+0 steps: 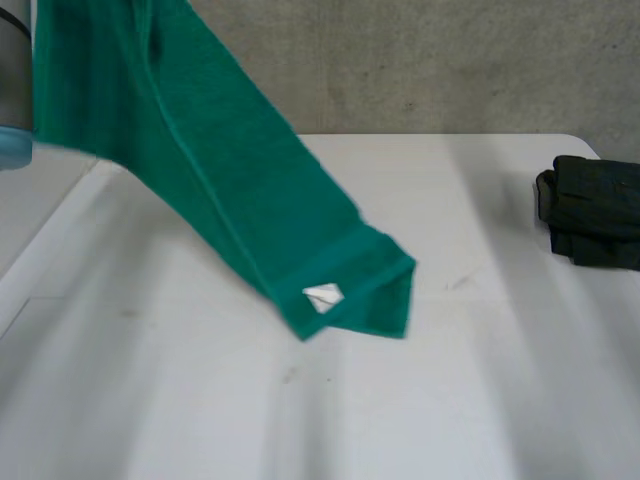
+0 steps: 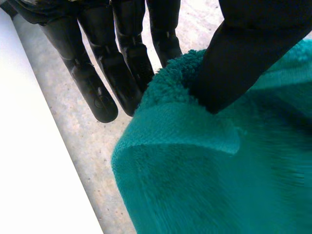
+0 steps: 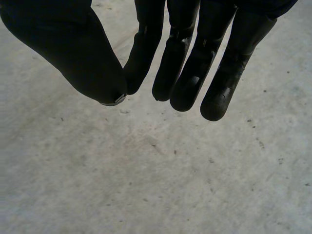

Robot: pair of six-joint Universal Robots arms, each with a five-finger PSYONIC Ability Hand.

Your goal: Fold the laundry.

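Your left robot hand pinches the green towel by its edge, thumb against fingers. The towel hangs over the white desk. The white label at its low corner is unreadable. Your right robot hand is relaxed and empty over grey concrete. A black folded cloth lies far right.

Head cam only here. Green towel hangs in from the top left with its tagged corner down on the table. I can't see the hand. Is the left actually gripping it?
Observer: Yes. In the left wrist view the left hand pinches the towel at its edge, thumb on top and straight fingers behind.
Operator: And the right hand, is it carrying anything?
Observer: No. The right hand is nearly closed, its fingers relaxed and holding nothing.
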